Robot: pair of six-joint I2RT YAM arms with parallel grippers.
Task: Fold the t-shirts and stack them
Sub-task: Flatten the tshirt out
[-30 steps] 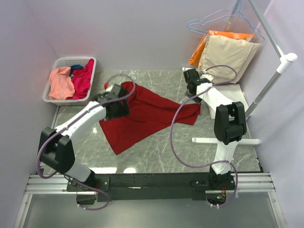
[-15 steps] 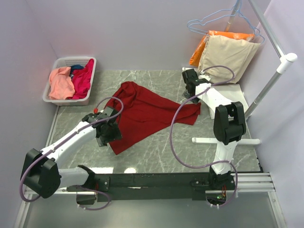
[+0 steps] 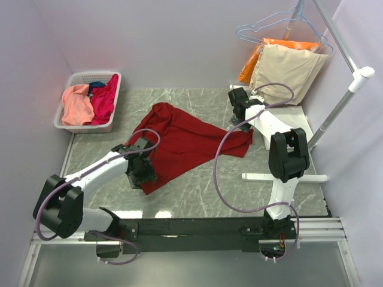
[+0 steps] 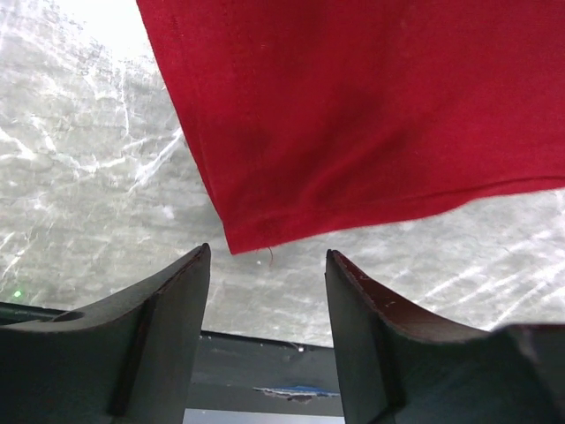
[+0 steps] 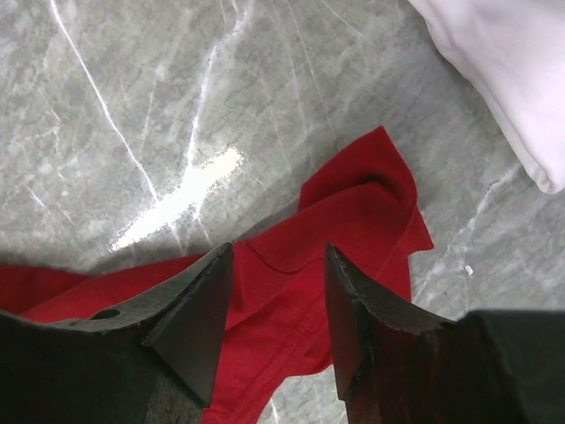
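The red shirt (image 3: pixel 182 140) is one plain deep red, with no print or stripe. The bench (image 3: pixel 203 191) is grey marble, veined and streaked with white. The basket (image 3: pixel 84 127) is pale whitish; in it the salmon-pink shirt (image 3: pixel 76 103) lies beside the magenta shirt (image 3: pixel 105 98), with a scrap of the blue shirt (image 3: pixel 96 87) between them. The cream-white shirt (image 5: pixel 503 79) is plain. The beige garment (image 3: pixel 287 69) hangs before the orange garment (image 3: pixel 247 67). The left claw (image 4: pixel 267 252) and the right claw (image 5: pixel 276 252) are black.
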